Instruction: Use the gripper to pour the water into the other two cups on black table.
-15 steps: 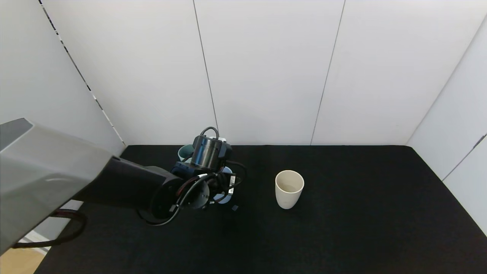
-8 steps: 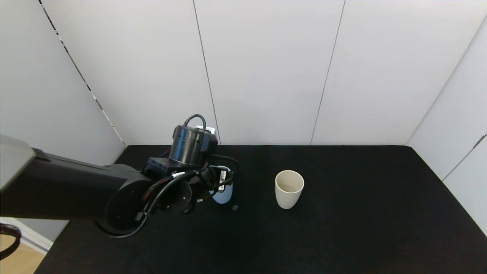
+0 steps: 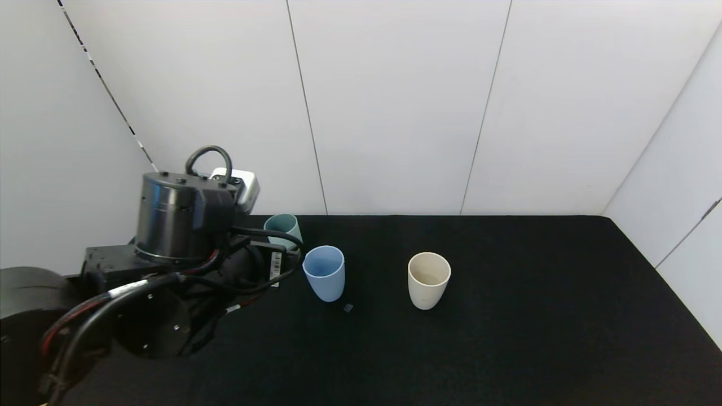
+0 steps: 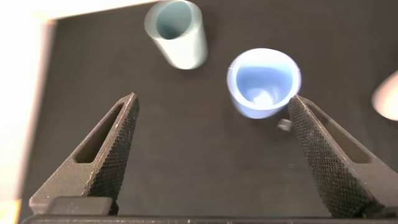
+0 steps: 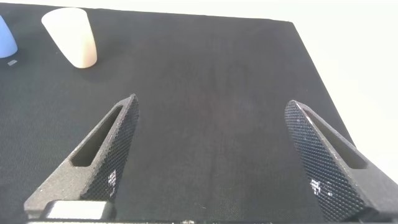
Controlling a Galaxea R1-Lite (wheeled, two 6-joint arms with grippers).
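The sage green cup (image 3: 283, 228) stands at the back left of the black table (image 3: 536, 316). The cream-beige cup (image 3: 428, 279) stands upright near the middle. A light blue cup (image 3: 324, 273) stands upright between them. My left gripper (image 4: 212, 102) is open and empty, drawn back to the left of the blue cup (image 4: 263, 82) and short of the green cup (image 4: 176, 32). Its wrist (image 3: 180, 225) fills the left of the head view. My right gripper (image 5: 211, 102) is open and empty over bare table, far from the cream cup (image 5: 71, 37). I cannot make out the water.
A small dark grey bit (image 3: 348, 308) lies on the table just in front of the blue cup; it also shows in the left wrist view (image 4: 284, 125). White wall panels (image 3: 395, 113) close the back and right sides of the table.
My left arm has drawn back to the left and toward me, away from the blue cup. The blue and green cups, covered before, now show, the green one still partly hidden.
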